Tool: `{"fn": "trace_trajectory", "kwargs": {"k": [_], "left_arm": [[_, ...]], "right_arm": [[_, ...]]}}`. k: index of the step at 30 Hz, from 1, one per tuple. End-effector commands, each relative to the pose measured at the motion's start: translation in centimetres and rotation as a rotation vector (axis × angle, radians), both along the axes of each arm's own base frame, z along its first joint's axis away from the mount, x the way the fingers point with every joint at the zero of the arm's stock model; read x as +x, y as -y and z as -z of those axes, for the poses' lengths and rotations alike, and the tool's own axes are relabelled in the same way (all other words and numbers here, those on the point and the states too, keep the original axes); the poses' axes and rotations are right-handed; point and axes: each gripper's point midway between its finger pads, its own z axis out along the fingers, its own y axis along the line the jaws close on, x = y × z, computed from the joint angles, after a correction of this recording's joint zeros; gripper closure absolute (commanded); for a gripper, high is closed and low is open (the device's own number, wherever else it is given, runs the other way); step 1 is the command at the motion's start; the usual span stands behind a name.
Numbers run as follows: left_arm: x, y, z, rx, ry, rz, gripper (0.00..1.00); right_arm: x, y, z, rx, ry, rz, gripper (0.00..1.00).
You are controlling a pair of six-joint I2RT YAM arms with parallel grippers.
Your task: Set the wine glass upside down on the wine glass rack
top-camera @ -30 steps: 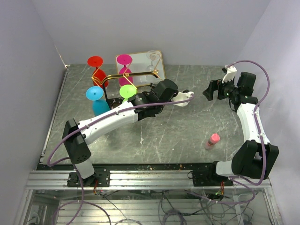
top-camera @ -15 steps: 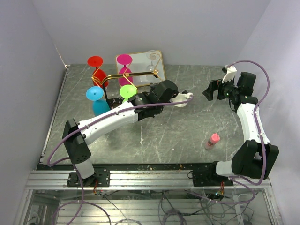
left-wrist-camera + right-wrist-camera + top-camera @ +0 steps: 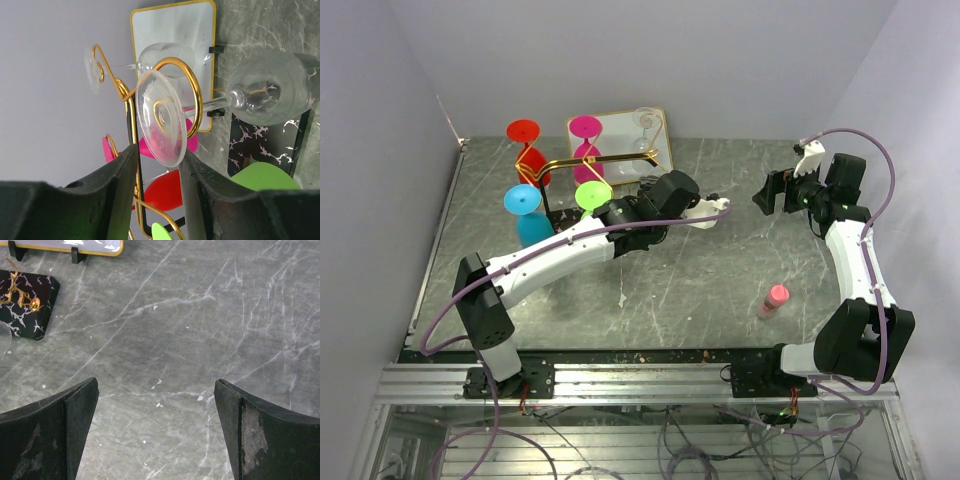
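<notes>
Widening, my left pincer stands half open, freeing the glass hung on the far rack: placing looks done.

The wine glass is clear and hangs upside down, its stem caught in a curled gold loop, its round foot above the loop and its bowl pointing down over the black base. The wine glass rack is a gold wire stand with scroll ends on a black, white-veined slab. It stands upright near the desk's far edge, left of the middle.
</notes>
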Motion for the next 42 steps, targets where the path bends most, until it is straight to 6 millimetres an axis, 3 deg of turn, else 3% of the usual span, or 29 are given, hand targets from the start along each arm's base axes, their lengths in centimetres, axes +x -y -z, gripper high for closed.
{"fn": "trace_trajectory", "kwargs": {"k": [1, 17, 21, 26, 32, 36, 39, 40, 42], "left_arm": [[-0.3, -1.2, -0.1, 0.044, 0.006, -0.021, 0.50], [-1.6, -2.0, 0.7, 0.035, -0.078, 0.016, 0.25], [-2.3, -2.0, 0.1, -0.026, -0.120, 0.037, 0.00], [-2.8, -2.6, -1.3, -0.141, -0.196, 0.057, 0.01], [-4.6, -3.1, -5.4, -0.389, -0.334, 0.162, 0.01], [-4.8, -4.7, -8.6, -0.565, -0.370, 0.185, 0.01], [-3.5, -7.0, -11.1, -0.714, -0.319, 0.129, 0.01], [-2.3, -8.1, -12.9, -0.797, -0.242, 0.080, 0.01], [0.3, -12.3, -15.9, -0.988, -0.082, -0.106, 0.01]], "right_arm": [[-0.1, 0.3, 0.4, -0.003, -0.007, -0.003, 0.00], [0.0, 0.3, 0.5, -0.003, -0.009, -0.004, 0.00], [0.0, 0.2, 0.6, -0.001, -0.012, -0.006, 0.00], [0.0, 0.3, 0.6, -0.006, -0.015, -0.005, 0.00], [0.1, 0.5, 0.8, -0.012, -0.021, 0.002, 0.00], [0.2, 0.7, 0.7, -0.022, -0.027, 0.002, 0.00], [0.5, 1.5, 0.9, -0.048, -0.049, 0.043, 0.00], [0.7, 2.2, 0.9, -0.066, -0.064, 0.076, 0.00], [1.1, 4.1, 1.1, -0.123, -0.114, 0.162, 0.00]]}}
